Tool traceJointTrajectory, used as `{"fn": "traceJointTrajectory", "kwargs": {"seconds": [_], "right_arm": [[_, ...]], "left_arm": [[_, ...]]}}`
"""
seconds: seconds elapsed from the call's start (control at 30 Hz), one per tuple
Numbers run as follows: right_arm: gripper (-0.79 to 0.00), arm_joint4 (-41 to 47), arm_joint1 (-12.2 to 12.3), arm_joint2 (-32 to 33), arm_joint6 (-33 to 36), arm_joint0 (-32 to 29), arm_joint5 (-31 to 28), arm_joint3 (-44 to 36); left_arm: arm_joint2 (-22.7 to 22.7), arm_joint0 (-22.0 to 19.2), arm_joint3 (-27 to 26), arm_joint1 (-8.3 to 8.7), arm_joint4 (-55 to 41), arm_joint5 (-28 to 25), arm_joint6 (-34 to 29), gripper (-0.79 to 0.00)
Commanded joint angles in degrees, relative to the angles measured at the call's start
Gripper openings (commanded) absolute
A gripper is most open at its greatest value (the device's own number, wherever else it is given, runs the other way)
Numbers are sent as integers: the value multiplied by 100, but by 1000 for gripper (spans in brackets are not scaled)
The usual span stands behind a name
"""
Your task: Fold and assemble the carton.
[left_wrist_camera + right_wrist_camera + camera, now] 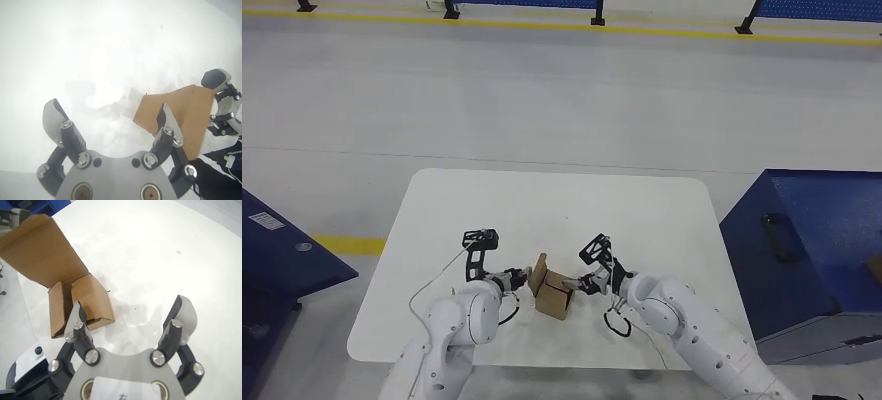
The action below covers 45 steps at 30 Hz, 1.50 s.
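Carton of brown cardboard (554, 290), one flap raised, sits on the robot-side half of the white table (542, 200). Left jaws and right jaws flank it, both spread wide, gripping nothing. Print on the white wrist label (121, 391) is cut off.

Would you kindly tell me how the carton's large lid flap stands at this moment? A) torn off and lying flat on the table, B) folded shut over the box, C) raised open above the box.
C: in the right wrist view the lid flap rises open from the back edge of the carton, and the hollow inside shows beneath it.
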Motion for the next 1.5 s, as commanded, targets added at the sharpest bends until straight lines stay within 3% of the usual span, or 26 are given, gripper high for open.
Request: {"fn": "traceJointTrajectory", "kwargs": {"seconds": [0.0, 0.3, 0.53, 0.77, 1.47], "right_arm": [[0, 4, -3, 28, 11, -8, -13, 6], [0, 38, -38, 193, -88, -68, -22, 7], [0, 549, 68, 928, -178, -324, 81, -182], [0, 711, 204, 1383, 166, -834, -424, -603], [0, 340, 49, 982, 102, -814, -502, -329]], "left_arm": [[44, 11, -50, -13, -97, -8, -55, 0], [193, 62, -43, -40, -232, -199, -175, 0], [375, -29, 157, -86, -223, -218, -156, 0], [422, -124, 263, -114, -206, -209, -198, 0], [407, -186, 384, -169, -317, -217, -256, 0]]}}
